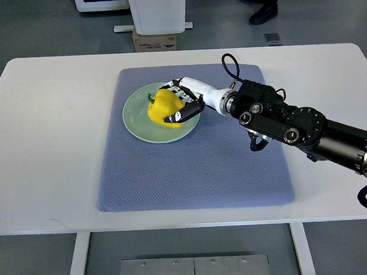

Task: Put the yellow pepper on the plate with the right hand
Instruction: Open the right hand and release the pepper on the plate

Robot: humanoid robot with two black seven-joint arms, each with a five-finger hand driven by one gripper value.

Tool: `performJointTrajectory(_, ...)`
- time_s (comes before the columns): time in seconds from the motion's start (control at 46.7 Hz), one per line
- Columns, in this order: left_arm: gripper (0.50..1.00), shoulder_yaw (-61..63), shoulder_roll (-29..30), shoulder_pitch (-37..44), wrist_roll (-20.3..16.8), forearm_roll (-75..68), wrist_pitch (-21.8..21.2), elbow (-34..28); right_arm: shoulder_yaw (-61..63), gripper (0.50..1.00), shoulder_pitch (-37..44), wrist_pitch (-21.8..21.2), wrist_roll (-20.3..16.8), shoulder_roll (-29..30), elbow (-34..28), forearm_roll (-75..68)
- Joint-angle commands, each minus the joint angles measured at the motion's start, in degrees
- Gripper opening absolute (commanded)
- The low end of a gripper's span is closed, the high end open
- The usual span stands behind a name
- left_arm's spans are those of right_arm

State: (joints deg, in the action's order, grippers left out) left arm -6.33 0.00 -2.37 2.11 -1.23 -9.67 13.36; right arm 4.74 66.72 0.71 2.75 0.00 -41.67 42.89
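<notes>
A yellow pepper (162, 106) with a green stem lies on the pale green plate (136, 119), toward its right half. My right hand (179, 103) reaches in from the right over the plate's right side. Its fingers (183, 112) are curled around the pepper and touch it. The right arm (292, 125) stretches across the mat from the right edge. The left arm is out of view.
The plate sits on a blue-grey mat (194, 167) in the middle of a white table (50, 149). A cardboard box (154, 41) and a white stand are behind the table. A person's shoes (260, 6) show at the top right.
</notes>
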Motion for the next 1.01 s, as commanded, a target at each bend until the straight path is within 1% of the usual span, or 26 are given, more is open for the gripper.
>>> performJointTrajectory(0.0, 1.0, 0.0, 0.0, 0.0, 0.0, 0.0, 0.0, 0.0, 0.0, 0.69, -0.1, -0.01, 0.15, 0.0, 0.01, 0.0)
performJointTrajectory(0.064, 1.0, 0.0, 0.0, 0.0, 0.0, 0.0, 0.0, 0.0, 0.0, 0.79, -0.18, -0.01, 0.24, 0.0, 0.01, 0.0)
performJointTrajectory(0.086, 1.0, 0.0, 0.0, 0.0, 0.0, 0.0, 0.0, 0.0, 0.0, 0.813, -0.27, -0.01, 0.33, 0.0, 0.01, 0.0)
performJointTrajectory(0.15, 1.0, 0.0, 0.0, 0.0, 0.0, 0.0, 0.0, 0.0, 0.0, 0.845, -0.45, -0.01, 0.68, 0.0, 0.01, 0.0)
performJointTrajectory(0.278, 1.0, 0.0, 0.0, 0.0, 0.0, 0.0, 0.0, 0.0, -0.09, 0.937, -0.62, -0.01, 0.94, 0.0, 0.01, 0.0)
performJointTrajectory(0.385, 1.0, 0.0, 0.0, 0.0, 0.0, 0.0, 0.0, 0.0, -0.09, 0.972, -1.15, -0.01, 0.94, 0.0, 0.01, 0.0)
performJointTrajectory(0.642, 1.0, 0.0, 0.0, 0.0, 0.0, 0.0, 0.0, 0.0, 0.18, 0.998, -1.15, -0.01, 1.12, 0.0, 0.1, -0.09)
performJointTrajectory(0.706, 1.0, 0.0, 0.0, 0.0, 0.0, 0.0, 0.0, 0.0, 0.7, 1.0, -0.98, -0.01, 1.82, 0.0, 0.01, -0.18)
performJointTrajectory(0.984, 1.0, 0.0, 0.0, 0.0, 0.0, 0.0, 0.0, 0.0, 10.1, 1.0, -2.99, -0.18, 2.17, 0.0, -0.43, -0.71)
